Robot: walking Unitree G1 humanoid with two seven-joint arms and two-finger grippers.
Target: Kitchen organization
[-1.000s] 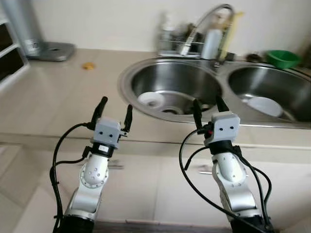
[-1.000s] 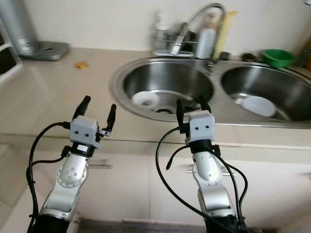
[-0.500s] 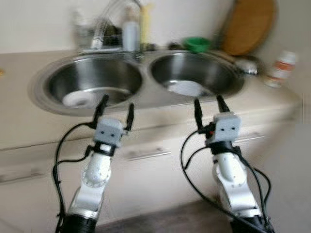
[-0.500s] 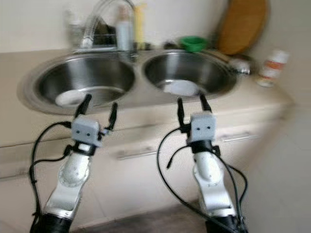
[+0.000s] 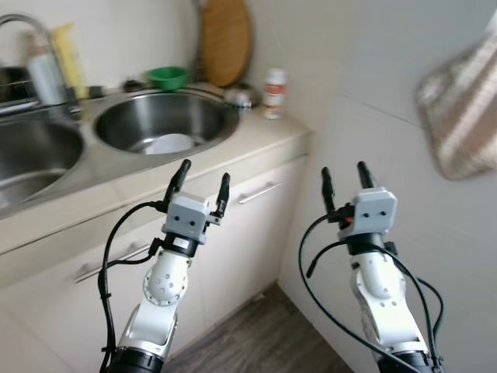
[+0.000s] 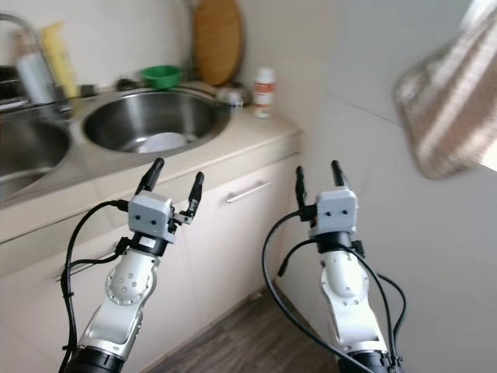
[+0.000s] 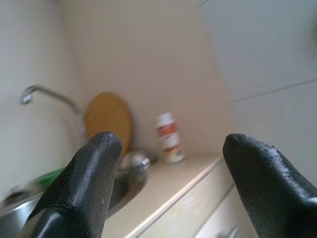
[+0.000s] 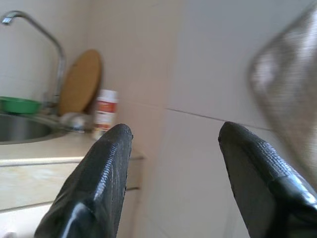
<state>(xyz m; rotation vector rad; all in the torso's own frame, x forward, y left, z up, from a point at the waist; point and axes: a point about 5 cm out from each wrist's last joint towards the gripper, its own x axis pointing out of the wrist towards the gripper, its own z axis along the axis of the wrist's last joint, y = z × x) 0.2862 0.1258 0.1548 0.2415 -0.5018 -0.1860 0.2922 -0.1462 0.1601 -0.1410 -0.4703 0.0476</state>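
Best to square up to the counter (image 5: 256,151) before reaching, picking one target first. Raised at chest height: left gripper in front of the cabinet and right gripper (image 5: 344,181) in front of the bare wall, fingers spread apart, holding nothing. Farther back, white dish (image 5: 169,143) in the sink basin (image 5: 203,118), then green bowl (image 5: 168,76), small bottle (image 5: 273,93) and round wooden board (image 5: 225,40) against the wall.
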